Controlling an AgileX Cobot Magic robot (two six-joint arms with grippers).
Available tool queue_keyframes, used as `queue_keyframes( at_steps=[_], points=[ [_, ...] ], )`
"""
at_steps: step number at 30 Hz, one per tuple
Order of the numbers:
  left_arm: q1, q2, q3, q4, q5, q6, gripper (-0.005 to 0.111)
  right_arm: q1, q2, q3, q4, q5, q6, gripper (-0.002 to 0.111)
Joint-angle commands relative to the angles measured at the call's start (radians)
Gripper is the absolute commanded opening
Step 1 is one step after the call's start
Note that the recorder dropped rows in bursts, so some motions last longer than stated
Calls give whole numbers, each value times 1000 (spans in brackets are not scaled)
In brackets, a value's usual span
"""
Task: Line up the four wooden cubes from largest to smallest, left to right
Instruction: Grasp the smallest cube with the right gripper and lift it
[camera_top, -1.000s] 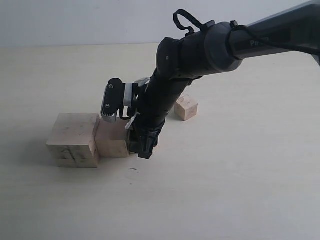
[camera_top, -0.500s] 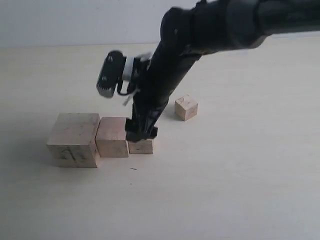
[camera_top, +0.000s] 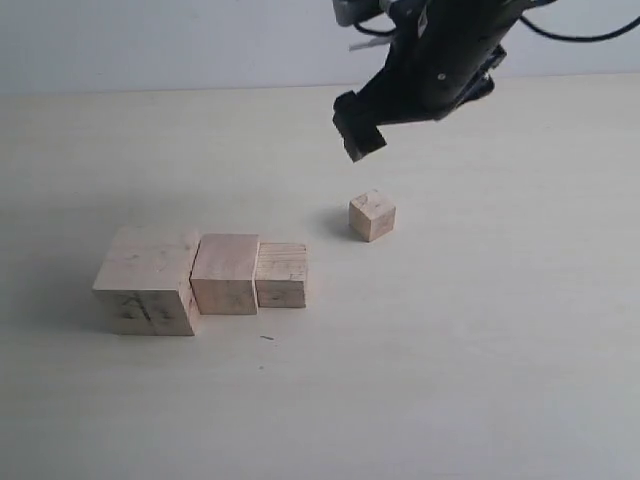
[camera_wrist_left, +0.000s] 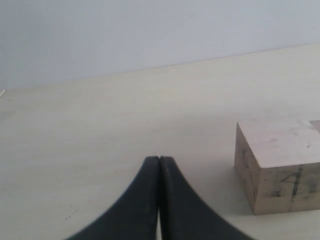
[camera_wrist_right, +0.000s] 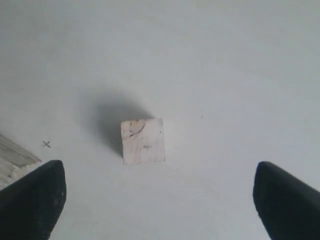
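Three pale-wood cubes stand touching in a row on the table: the largest cube (camera_top: 147, 279) with dark scribbles on its front face at the left, a mid-size cube (camera_top: 225, 273) beside it, then a smaller cube (camera_top: 281, 275). The smallest cube (camera_top: 372, 216) (camera_wrist_right: 143, 140) sits alone, up and to the right of the row. My right gripper (camera_top: 358, 138) (camera_wrist_right: 159, 192) hovers open high above the smallest cube, holding nothing. My left gripper (camera_wrist_left: 159, 161) is shut and empty, high over the table beside the largest cube (camera_wrist_left: 280, 165); the exterior view does not show it.
The pale tabletop (camera_top: 480, 340) stretches bare in front of and to the right of the cubes. A corner of the third cube (camera_wrist_right: 12, 159) shows in the right wrist view. A plain wall (camera_top: 150, 40) lies behind the table.
My right gripper has let go of the third cube at the row's right end, then risen and swung up and to the right, over the smallest cube.
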Motion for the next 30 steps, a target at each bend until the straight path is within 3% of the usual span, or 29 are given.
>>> queue_keyframes(
  at_steps=[1, 8, 11, 12, 20, 24, 30],
  points=[
    [2, -7, 0, -1, -5, 1, 0, -1, 108, 2, 2, -3, 38, 95],
    [2, -7, 0, -1, -5, 1, 0, -1, 251, 2, -1, -31, 38, 92],
    [2, -7, 0, -1, -5, 1, 0, -1, 293, 2, -1, -89, 38, 82],
    [2, -7, 0, -1, -5, 1, 0, -1, 301, 2, -1, -107, 38, 77],
    [2, -7, 0, -1, -5, 1, 0, -1, 267, 2, -4, -130, -23, 3],
    [2, -7, 0, -1, -5, 1, 0, -1, 171, 2, -10, -61, -82, 0],
    [2, -7, 0, -1, -5, 1, 0, -1, 33, 27, 105, 22, -425, 0]
  ],
)
